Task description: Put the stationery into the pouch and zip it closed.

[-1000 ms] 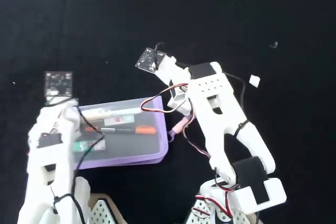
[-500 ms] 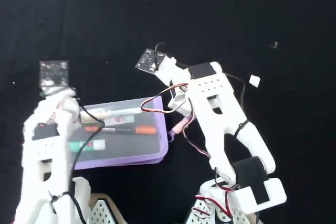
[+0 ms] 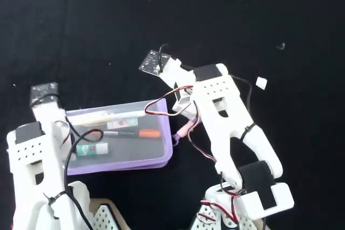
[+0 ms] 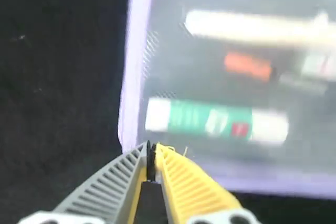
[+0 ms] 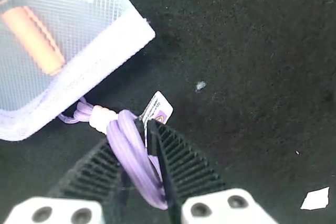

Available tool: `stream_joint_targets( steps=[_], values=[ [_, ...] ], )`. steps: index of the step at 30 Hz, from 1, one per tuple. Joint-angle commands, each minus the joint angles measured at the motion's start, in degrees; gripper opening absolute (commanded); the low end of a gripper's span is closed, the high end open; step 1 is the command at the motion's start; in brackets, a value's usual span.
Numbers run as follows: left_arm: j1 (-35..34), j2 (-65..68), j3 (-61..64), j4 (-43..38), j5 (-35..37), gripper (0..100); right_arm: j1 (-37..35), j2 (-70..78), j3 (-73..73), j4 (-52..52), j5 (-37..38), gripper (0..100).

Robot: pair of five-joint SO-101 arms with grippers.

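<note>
Pouch cord (image 5: pixel 128 148), its tag's (image 5: pixel 158 109) print unreadable, sits pinched in right hand (image 5: pixel 148 125).

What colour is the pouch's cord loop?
Purple; the cord loop shows best in the right wrist view.

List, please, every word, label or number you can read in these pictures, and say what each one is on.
No text can be read here.
On the green-and-white stick inside the pouch: label print, too blurred to read.
On the white tag by the purple cord: print, too small to read.
</note>
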Motion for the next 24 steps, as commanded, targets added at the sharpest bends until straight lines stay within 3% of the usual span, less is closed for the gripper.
stream_joint_targets(
  steps=[1, 8, 14, 19, 24],
  values=[
    [-3.03, 0.09, 0.92, 1.49, -17.85, 3, -0.70, -3.65, -1.19, 0.35, -0.53, 1.5],
    [-4.44, 0.09, 5.41, 2.11, -31.47, 3, -0.70, -3.65, -1.45, 0.35, -0.26, 1.5],
    [-4.35, 0.09, 5.93, 1.93, -34.20, 3, -0.79, -3.65, -1.45, 0.00, -0.26, 1.5],
    [-3.30, 0.09, 11.65, -5.54, -38.07, 3, -0.79, -3.38, -1.45, 0.00, -0.26, 1.5],
    [-3.21, -0.53, 13.49, -13.45, -36.13, 3, -0.79, -3.30, -1.45, -0.09, -0.26, 1.5]
  ],
)
